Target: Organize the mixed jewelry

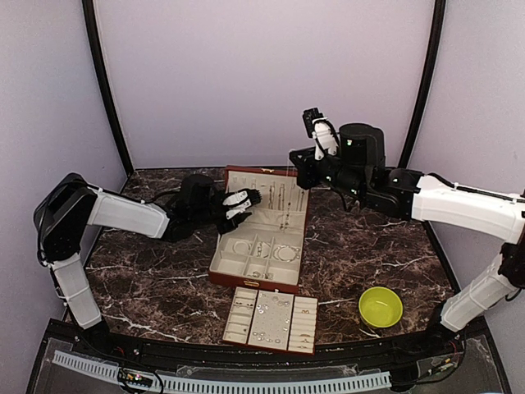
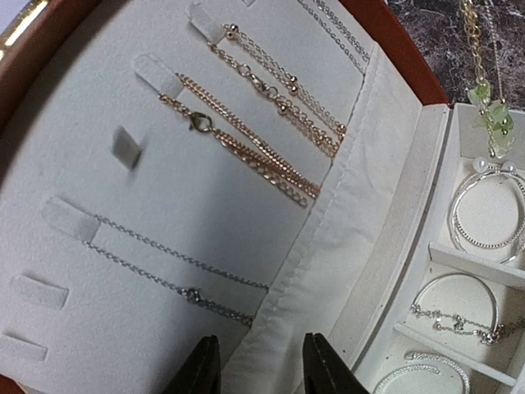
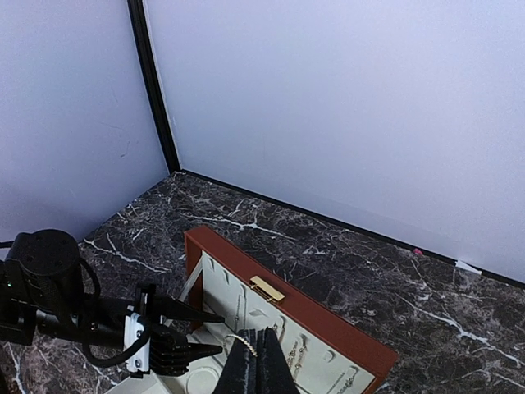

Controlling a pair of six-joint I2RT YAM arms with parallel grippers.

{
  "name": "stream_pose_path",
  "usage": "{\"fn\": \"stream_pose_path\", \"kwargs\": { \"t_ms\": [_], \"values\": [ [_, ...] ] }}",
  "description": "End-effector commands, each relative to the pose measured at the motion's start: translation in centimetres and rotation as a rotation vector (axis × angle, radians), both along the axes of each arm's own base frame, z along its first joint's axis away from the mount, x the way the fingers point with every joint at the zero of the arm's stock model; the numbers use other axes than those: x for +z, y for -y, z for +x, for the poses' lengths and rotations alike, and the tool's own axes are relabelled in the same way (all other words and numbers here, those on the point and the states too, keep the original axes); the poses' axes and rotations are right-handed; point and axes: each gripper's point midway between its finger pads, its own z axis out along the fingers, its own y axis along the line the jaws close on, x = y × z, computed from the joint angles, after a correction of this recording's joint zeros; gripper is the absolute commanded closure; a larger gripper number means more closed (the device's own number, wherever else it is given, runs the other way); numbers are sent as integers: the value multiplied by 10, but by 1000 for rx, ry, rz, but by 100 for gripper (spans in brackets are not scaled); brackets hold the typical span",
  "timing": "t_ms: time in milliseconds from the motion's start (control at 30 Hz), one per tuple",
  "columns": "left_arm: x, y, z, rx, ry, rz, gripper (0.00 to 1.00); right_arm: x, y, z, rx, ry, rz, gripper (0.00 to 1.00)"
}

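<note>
**Left tool spread over the lid, right tool pinching a gold chain**

My left tool (image 2: 262,373) hovers low over the open reddish-brown jewellery box with cream lining (image 1: 250,285). Its two black tips are spread apart and nothing sits between them. Just ahead of the tips, on the lid's cream panel, lies a thin silver chain (image 2: 172,275) hung from a small fabric tab. Farther ahead are the rose-gold chains (image 2: 246,144), one with a lobster clasp, and beyond those a gold beaded chain (image 2: 279,90). To the right of the tips, past the gathered cream pocket (image 2: 328,238), the box's compartments hold silver hoops (image 2: 488,213) and a silver link bracelet (image 2: 455,320) lying inside a plain bangle.

My right tool (image 3: 255,365) is higher up, over the far edge of the lid. Its tips are pressed together on a thin gold chain with pale green beads (image 2: 492,115). The chain hangs down from the tool, and from my left wrist the beads show just beyond the hoops.

Back toward my bases from both tools, a cream-lined compartment tray (image 1: 305,308) lies on the dark marble desk (image 1: 148,279), just beside the box's front. Tiny silvery rings and studs (image 1: 269,318) are scattered in its middle section. A yellow-green bowl (image 1: 380,306) stands under my right arm, well apart from either tool.
</note>
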Motion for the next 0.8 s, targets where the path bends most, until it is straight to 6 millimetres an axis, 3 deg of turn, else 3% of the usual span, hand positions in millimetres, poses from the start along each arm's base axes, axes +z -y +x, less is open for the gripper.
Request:
{"fn": "stream_pose_path", "kwargs": {
  "t_ms": [0,300,767],
  "values": [
    [7,4,9,-7,38,7,63,17,-3,5,-1,33,29,100],
    [-2,6,16,-9,58,56,65,12,-6,8,2,24,21,100],
    [-34,-4,7,-5,21,150,81,17,-10,8,17,31,21,100]
  ]
}}
